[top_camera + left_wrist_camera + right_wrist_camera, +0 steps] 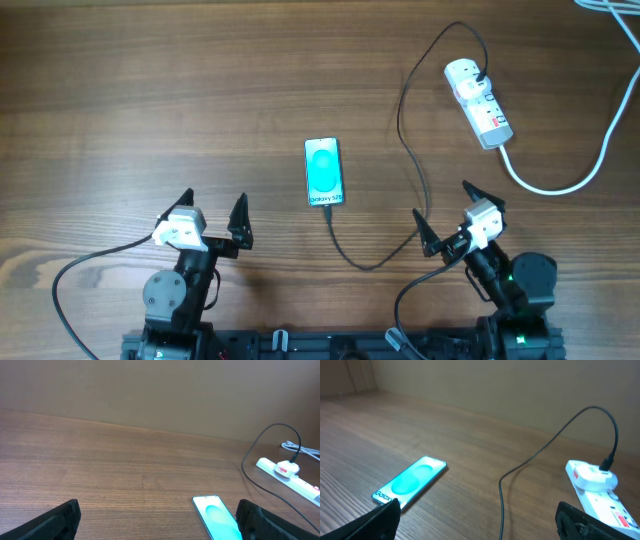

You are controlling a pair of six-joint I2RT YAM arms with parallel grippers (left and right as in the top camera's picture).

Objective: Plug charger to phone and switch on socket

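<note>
Near edge: left gripper [212, 213] and right gripper [447, 212] stood spread wide, holding nothing. Mid-table, the phone [323, 172] lay lengthwise near-to-far, the charger [366, 266] tip at its near end, seating unclear. Toward the far right corner, the socket [478, 102] lay angled, closer to the right arm.

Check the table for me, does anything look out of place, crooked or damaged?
Nothing stands out. The phone lies flat with its screen lit. The power strip lies at a slant at the far right. The black charger cable runs from it in a loose loop to the phone's near end.
</note>
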